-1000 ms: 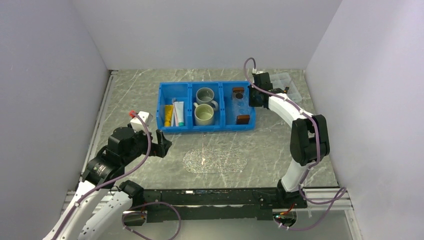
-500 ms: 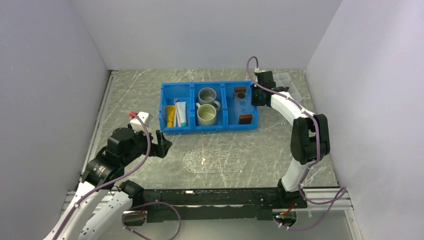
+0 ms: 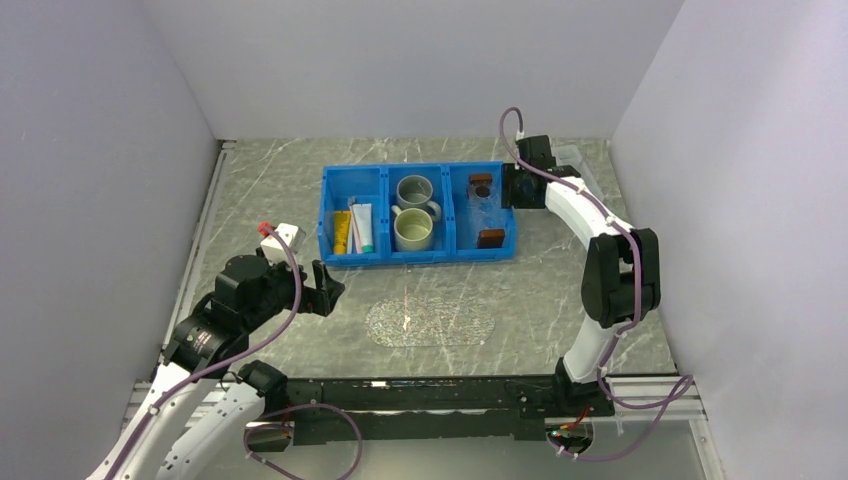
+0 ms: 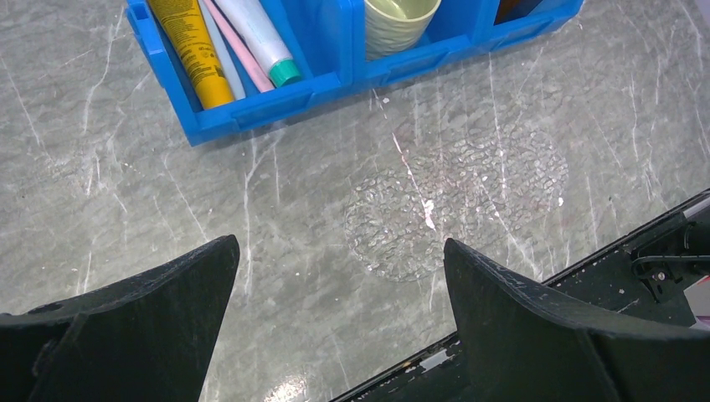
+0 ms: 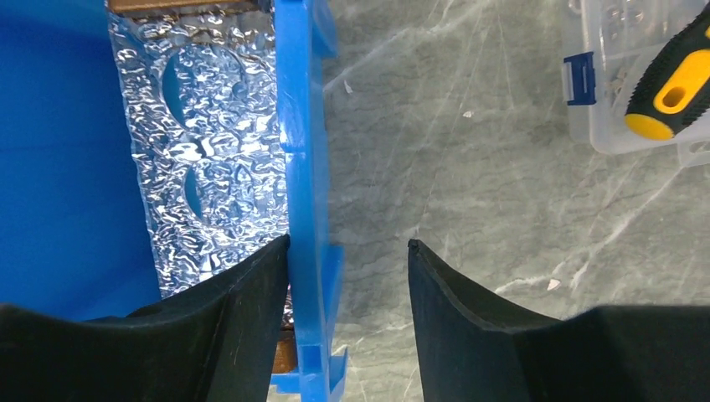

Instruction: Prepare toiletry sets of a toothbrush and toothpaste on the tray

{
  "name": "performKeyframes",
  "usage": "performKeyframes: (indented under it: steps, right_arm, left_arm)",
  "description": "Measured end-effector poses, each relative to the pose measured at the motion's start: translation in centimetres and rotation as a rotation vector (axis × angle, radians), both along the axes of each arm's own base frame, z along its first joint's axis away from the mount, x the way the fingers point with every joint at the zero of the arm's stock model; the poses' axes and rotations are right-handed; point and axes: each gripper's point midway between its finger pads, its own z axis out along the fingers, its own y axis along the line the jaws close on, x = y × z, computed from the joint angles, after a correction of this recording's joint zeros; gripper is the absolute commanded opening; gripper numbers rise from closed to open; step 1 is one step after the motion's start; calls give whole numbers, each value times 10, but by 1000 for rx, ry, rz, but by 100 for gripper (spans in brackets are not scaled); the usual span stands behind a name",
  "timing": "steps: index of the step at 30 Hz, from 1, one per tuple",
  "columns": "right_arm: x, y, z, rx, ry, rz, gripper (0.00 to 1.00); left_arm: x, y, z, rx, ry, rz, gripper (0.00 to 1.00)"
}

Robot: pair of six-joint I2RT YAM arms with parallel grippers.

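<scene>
Tray (image 5: 218, 167) sits in the right-hand compartment of the blue bin (image 3: 415, 258), clear crinkled body, with a brown block handle at its far end and another at its near end. Toothpaste (image 4: 255, 33) and toothbrush (image 4: 222, 54) are both in the left-hand compartment, lying lengthwise between a yellow tube (image 4: 191, 50) and the divider, with a pink stick between the two. Two mugs (image 3: 413, 190) are in the middle compartment. Right gripper (image 5: 347, 251) is at the bin's right wall, jaws partly apart and straddling it. One finger is inside over the tray's edge and up against the wall, the other is outside over bare table and clear of the wall. It has no grip on anything. Left gripper (image 4: 339, 251) hangs over the table in front of the bin's left end, jaws spread wide, holding nothing. A clear textured oval patch (image 3: 430, 322) lies on the table between the arms, in front of the bin. A clear lidded box (image 5: 619, 92) is right of the bin, with a black-and-yellow tool handle (image 5: 674, 79) on it.
</scene>
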Motion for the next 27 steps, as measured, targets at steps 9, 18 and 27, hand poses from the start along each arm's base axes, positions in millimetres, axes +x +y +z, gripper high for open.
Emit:
performKeyframes:
  steps: [9, 18, 27]
  right_arm:
    - [7, 5, 36, -30, -51, -4, 59]
    - [0, 67, 93, -17, -149, 101, 65]
    - [-3, 114, 121, 24, -191, 135, 62]
  left_arm:
    - [0, 0, 1, -1, -2, 0, 99]
    - [0, 0, 1, -2, -4, 1, 99]
    - [-1, 1, 4, -10, -20, 1, 99]
